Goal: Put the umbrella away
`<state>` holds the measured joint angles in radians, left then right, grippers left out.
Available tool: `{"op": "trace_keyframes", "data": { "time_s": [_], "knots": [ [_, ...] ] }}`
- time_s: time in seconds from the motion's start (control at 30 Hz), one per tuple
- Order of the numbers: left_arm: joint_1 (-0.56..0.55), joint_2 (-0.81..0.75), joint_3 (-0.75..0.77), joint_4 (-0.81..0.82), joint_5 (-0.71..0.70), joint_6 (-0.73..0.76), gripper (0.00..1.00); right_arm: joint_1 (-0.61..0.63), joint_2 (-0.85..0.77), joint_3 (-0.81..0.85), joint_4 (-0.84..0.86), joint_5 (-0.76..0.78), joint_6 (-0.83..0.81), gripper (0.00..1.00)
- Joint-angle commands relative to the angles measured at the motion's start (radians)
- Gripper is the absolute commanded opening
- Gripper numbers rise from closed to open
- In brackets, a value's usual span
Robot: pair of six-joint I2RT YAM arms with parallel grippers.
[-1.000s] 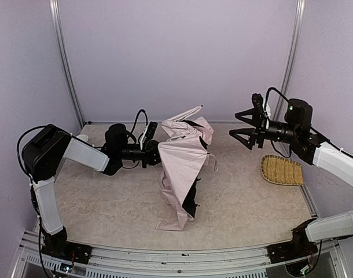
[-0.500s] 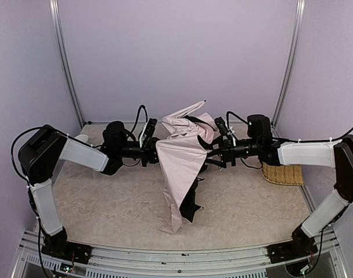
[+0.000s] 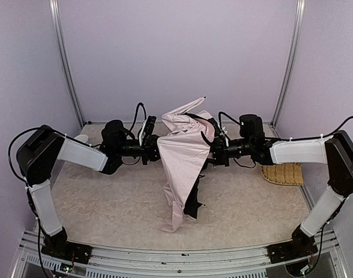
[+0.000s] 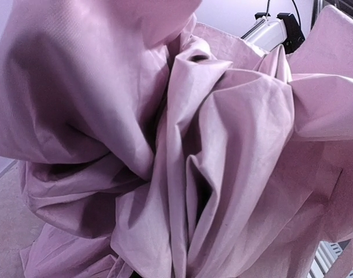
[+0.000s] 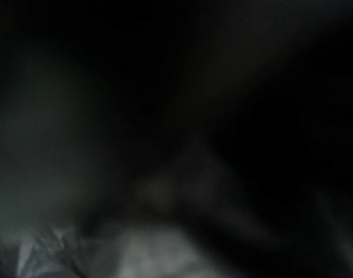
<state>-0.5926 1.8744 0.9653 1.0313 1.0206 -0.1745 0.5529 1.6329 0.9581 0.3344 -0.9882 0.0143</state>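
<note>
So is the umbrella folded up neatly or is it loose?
Loose, not folded: the umbrella hangs in a crumpled bunch, its pink fabric creased and draping down, with black lining showing underneath.

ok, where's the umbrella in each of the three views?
Top external: the umbrella hangs at centre, between the left gripper and the right gripper.
Left wrist: the umbrella fills nearly the whole frame with pink folds.
Right wrist: the frame is almost black; the umbrella cannot be made out.
Shared landmark: the right arm's white forearm, also at top right in the left wrist view.
</note>
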Motion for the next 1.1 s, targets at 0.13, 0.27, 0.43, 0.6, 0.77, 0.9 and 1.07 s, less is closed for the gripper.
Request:
{"op": "trace_keyframes", "data": {
  "time_s": [0.13, 0.27, 0.43, 0.6, 0.77, 0.9, 1.07],
  "knots": [
    [-0.005, -0.079, -0.002, 0.014, -0.077, 0.026, 0.03, 0.002, 0.001, 0.068, -0.024, -0.021, 0.006, 0.00],
    [0.006, -0.139, -0.008, -0.125, -0.207, 0.113, 0.60, -0.047, -0.033, 0.080, 0.054, -0.049, 0.055, 0.00],
    [0.030, -0.245, -0.045, -0.285, -0.423, 0.249, 0.91, -0.143, -0.092, 0.092, 0.254, -0.095, 0.189, 0.00],
    [0.051, -0.372, -0.132, -0.303, -0.512, 0.288, 0.96, -0.193, -0.089, 0.207, 0.287, -0.081, 0.218, 0.00],
    [-0.047, -0.408, -0.213, -0.343, -0.356, 0.369, 0.81, -0.206, -0.054, 0.371, 0.305, -0.119, 0.280, 0.00],
    [-0.135, -0.296, -0.226, -0.229, -0.346, 0.356, 0.89, -0.206, -0.051, 0.454, 0.318, -0.131, 0.304, 0.00],
    [-0.153, -0.158, -0.191, 0.013, -0.353, 0.259, 0.95, -0.205, -0.048, 0.513, 0.317, -0.125, 0.314, 0.00]
  ]
}}
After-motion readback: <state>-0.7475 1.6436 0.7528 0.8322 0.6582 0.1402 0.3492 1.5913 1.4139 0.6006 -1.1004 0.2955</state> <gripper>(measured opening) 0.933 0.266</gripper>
